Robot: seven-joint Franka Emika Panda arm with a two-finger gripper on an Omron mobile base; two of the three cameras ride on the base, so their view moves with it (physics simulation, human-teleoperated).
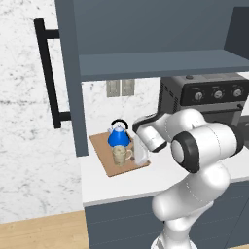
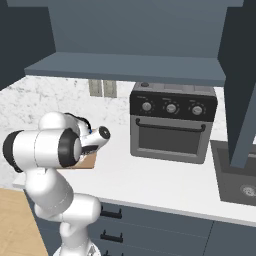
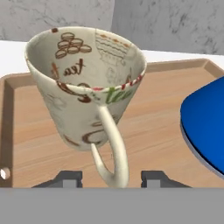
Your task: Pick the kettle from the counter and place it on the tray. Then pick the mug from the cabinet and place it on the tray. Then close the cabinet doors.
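Note:
The beige speckled mug (image 1: 120,154) stands on the wooden tray (image 1: 109,168), just in front of the blue kettle (image 1: 118,137), which also sits on the tray. My gripper (image 1: 135,154) is at the mug's right side, low over the tray. In the hand view the mug (image 3: 83,87) is close up with its handle toward me, between the two fingertips of my gripper (image 3: 110,177). The fingertips (image 3: 65,178) stand apart from the handle on both sides, so the gripper is open. The kettle (image 3: 205,122) fills the right edge. Above, the cabinet (image 1: 146,63) is open, its left door (image 1: 70,73) swung out.
A dark toaster oven (image 2: 172,122) stands on the white counter (image 2: 165,187) to the right of the tray. A sink (image 2: 240,185) lies further right under the other open cabinet door (image 2: 240,90). Wall outlets (image 1: 120,87) sit behind the tray.

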